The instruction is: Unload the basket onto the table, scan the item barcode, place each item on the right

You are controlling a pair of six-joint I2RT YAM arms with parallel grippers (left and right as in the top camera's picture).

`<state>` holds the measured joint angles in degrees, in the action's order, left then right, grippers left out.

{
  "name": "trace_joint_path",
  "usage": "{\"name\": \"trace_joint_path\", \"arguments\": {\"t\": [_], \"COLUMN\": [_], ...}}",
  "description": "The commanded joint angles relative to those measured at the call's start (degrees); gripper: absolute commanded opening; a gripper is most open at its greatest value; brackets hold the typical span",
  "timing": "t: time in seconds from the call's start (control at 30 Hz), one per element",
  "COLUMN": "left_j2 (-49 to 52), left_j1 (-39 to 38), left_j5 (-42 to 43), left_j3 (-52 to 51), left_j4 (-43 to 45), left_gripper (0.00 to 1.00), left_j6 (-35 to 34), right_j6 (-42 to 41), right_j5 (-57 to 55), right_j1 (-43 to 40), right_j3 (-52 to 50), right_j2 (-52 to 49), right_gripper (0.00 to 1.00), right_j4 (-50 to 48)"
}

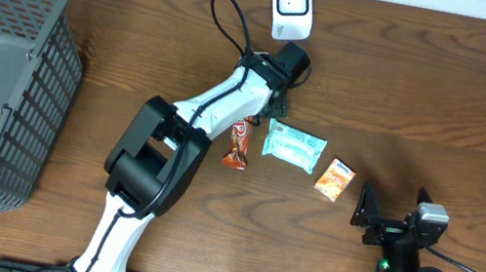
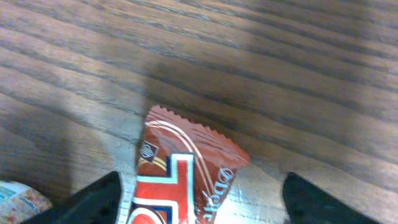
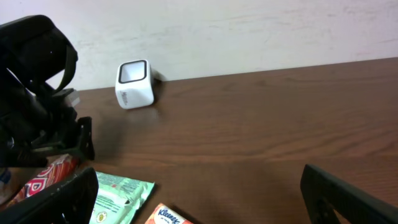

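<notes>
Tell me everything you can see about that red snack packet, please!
The red snack packet is shiny, crinkly wrapping with a zigzag sealed end, white bands and curly lettering. It lies flat on the wooden table, between the open left pincer's dark fingers; whether they touch it is unclear. A pale green pack lies close beside it.

i can read one brand for sure: "kleenex", printed on the orange tissue packet (image 3: 165, 216) at the bottom edge of my right wrist view. the red snack wrapper (image 2: 186, 177) under the left wrist camera carries white script running sideways, but i cannot make out the word. the white scanner (image 3: 135, 84) has a small grey mark on its side and the green pack (image 3: 121, 193) has fine print, both too small to read.
</notes>
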<state>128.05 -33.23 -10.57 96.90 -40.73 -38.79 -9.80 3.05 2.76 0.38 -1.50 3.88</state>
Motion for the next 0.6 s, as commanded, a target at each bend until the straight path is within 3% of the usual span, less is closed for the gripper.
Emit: {"name": "trace_joint_path", "arguments": {"t": [0.0, 0.07, 0.23, 0.57], "left_j2": [1.75, 2.78, 5.07, 4.98], "left_j1": [-0.79, -0.98, -0.90, 0.98], "left_j5": [0.37, 0.94, 1.07, -2.69], "left_j3": [1.05, 1.05, 1.05, 7.23], "left_j4": [-0.39, -0.39, -2.47, -11.28], "left_gripper": [0.77, 0.73, 0.52, 0.46], "left_j6": [-0.98, -0.98, -1.62, 2.36], "right_j6": [0.87, 0.87, 0.87, 0.87], "right_j5": [0.28, 0.26, 0.28, 0.28], "right_j1": [0.33, 0.33, 0.33, 0.33], "right_j3": [-0.07, -0.07, -0.07, -0.07], "right_j2": [0.00, 0.00, 0.00, 0.00], "right_gripper": [0.99, 0.99, 0.99, 0.99], "right_j4": [0.20, 0.20, 0.20, 0.20]}}
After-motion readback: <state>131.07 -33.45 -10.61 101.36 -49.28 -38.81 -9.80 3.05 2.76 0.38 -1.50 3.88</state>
